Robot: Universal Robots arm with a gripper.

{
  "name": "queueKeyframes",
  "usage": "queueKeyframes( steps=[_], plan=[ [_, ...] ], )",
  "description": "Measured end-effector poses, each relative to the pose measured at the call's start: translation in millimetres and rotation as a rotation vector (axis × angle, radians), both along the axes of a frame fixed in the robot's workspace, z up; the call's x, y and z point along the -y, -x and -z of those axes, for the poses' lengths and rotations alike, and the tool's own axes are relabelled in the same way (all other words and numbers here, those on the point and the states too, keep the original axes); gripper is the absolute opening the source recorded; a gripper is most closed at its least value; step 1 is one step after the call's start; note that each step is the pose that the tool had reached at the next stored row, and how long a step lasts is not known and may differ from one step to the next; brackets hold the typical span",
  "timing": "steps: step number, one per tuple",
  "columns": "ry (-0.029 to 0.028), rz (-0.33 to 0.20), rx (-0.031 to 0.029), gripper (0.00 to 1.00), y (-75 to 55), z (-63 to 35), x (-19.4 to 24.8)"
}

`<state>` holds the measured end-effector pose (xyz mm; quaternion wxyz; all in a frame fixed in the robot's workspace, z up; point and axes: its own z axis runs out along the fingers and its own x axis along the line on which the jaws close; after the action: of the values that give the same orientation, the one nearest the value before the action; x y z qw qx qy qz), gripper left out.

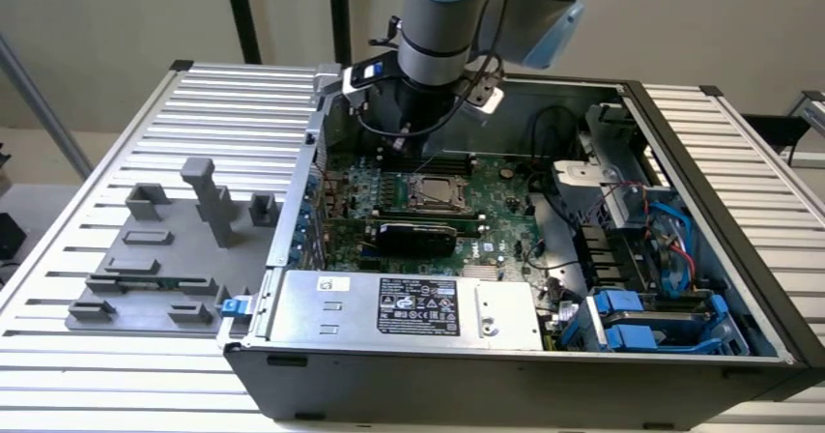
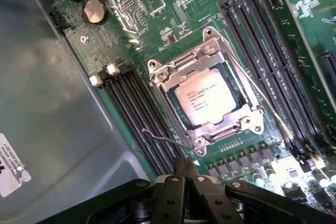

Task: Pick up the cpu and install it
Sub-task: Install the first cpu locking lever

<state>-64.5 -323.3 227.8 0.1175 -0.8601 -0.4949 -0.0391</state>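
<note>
The cpu (image 2: 206, 97) lies flat in the socket on the green motherboard (image 2: 173, 3), its silvery top plate with printed lettering facing up and a metal socket frame (image 2: 167, 80) closed in around its edges. Thin wire levers (image 2: 165, 139) stick out away from that frame; they are not latched. Banks of long black memory slots (image 2: 139, 114) flank the socket on either side, and a round coin cell (image 2: 95, 10) sits farther off on the board near the bare grey wall of the case. The hand (image 2: 185, 163) hangs above the board just beside the socket, clear of the cpu and touching nothing; its two black fingers are pressed flat together with no gap between them, and it carries nothing. In the exterior view the arm (image 1: 445, 17) reaches straight down into the open computer case (image 1: 516, 385), its tip over the middle of the board close to the socket. A silver power supply (image 1: 406, 303) with a black label lies along the case's near edge, and blue drive caddies (image 1: 632, 327) with bundled cables fill the corner toward the exterior view's right. The case rests on a slatted metal tabletop (image 1: 116, 162), and on the exterior view's left, outside the case, stands a grey plastic fixture (image 1: 168, 259) with upright blocks and shallow pockets.
</note>
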Motion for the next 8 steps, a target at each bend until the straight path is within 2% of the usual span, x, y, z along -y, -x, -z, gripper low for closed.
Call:
queueKeyframes(
  steps=[3,8],
  plan=[
    [0.0003,0.002,0.0001,0.11,0.0,4.9,-4.1],
    [0.0018,0.029,0.0026,0.11,0.0,11.4,-4.9]
  ],
)
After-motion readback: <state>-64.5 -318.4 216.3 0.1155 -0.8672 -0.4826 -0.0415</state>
